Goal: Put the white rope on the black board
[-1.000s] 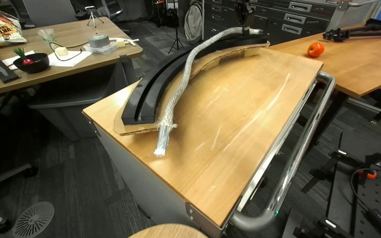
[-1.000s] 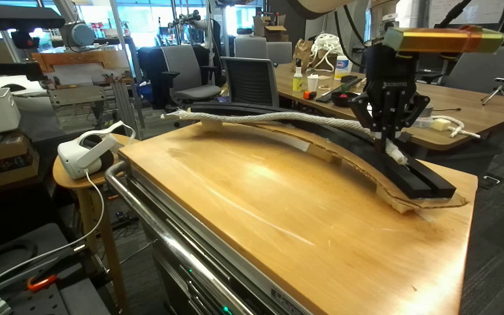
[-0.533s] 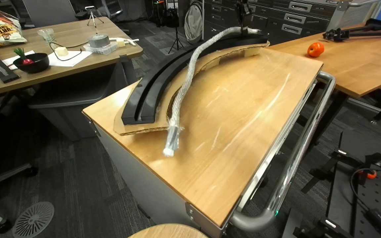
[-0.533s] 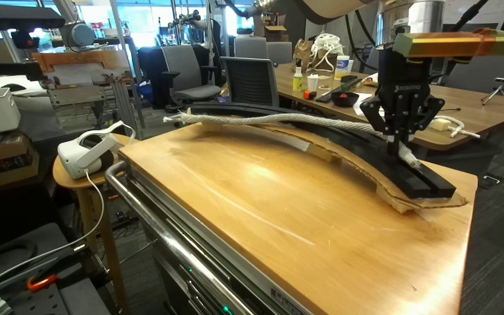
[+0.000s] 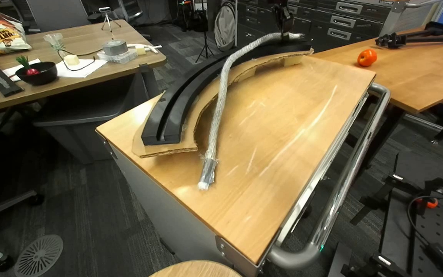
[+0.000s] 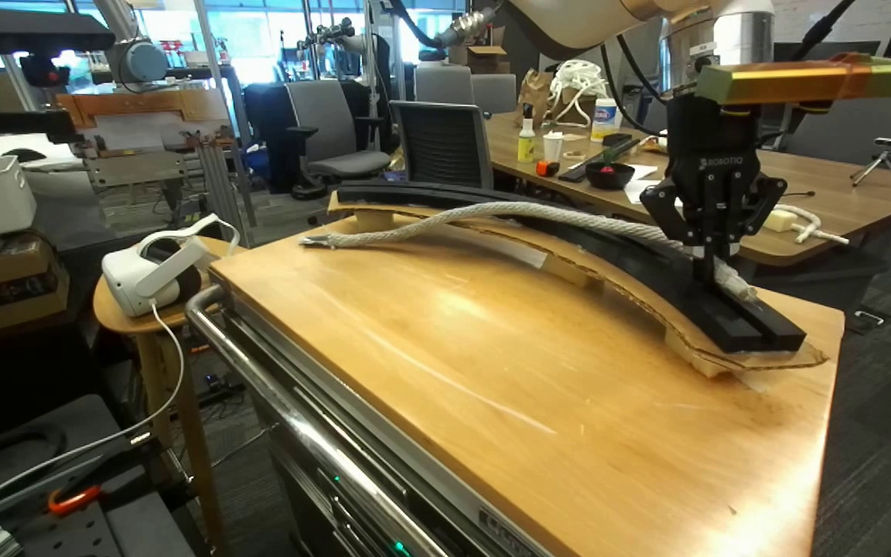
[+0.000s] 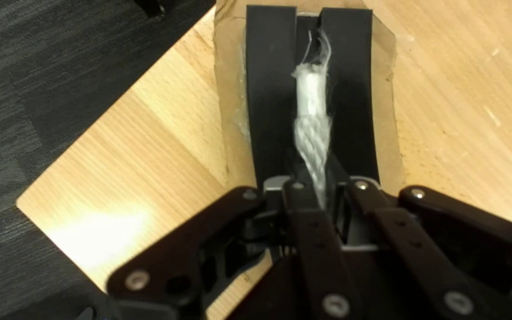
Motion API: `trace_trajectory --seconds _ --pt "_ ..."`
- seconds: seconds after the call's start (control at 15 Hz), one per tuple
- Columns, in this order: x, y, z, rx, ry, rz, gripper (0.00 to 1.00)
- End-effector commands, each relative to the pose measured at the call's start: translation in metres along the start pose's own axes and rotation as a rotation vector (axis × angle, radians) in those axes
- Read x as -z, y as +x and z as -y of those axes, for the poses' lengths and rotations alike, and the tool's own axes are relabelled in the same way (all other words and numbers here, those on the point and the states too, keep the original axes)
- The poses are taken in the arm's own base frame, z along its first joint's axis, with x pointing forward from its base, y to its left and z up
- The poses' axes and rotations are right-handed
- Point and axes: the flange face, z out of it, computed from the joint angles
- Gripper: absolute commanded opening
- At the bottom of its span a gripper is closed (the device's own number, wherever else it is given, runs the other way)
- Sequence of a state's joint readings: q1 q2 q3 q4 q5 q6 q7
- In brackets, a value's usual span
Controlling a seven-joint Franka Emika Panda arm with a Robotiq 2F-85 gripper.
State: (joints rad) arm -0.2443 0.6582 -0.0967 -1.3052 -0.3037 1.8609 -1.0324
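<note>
Rope (image 6: pixel 523 209) in gripper (image 6: pixel 708 272), near one end

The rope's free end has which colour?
Silvery grey, tipped white; the free end shows best in an exterior view.

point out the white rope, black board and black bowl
White rope (image 5: pixel 223 82): in an exterior view, on its braided middle.
Black board (image 7: pixel 349 95): in the wrist view, on its flat top beside the groove.
Black bowl (image 5: pixel 39 79): in an exterior view, on its outer wall.
</note>
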Motion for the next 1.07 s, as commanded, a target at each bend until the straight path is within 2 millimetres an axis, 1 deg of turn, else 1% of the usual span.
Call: trace_trajectory --seconds 0.0,0.07,0.27,0.47,0.67,0.8,0.87,1.0 --pt "0.008 -0.001 -0.003 0.019 -0.009 0.023 0.38" --pt "0.010 -0.002 -0.002 0.018 -0.011 0.022 0.40" --pt "0.014 -0.008 -0.002 0.005 -0.018 0.023 0.63" --pt "0.018 -0.018 -0.003 -0.010 -0.026 0.023 0.63" --pt "0.022 -0.025 -0.005 -0.023 -0.031 0.021 0.50" --pt "0.023 -0.025 -0.006 -0.017 -0.023 0.012 0.26" --pt "0.023 -0.024 -0.006 -0.013 -0.022 0.012 0.25" --pt "0.022 -0.021 -0.004 0.003 -0.009 0.007 0.08"
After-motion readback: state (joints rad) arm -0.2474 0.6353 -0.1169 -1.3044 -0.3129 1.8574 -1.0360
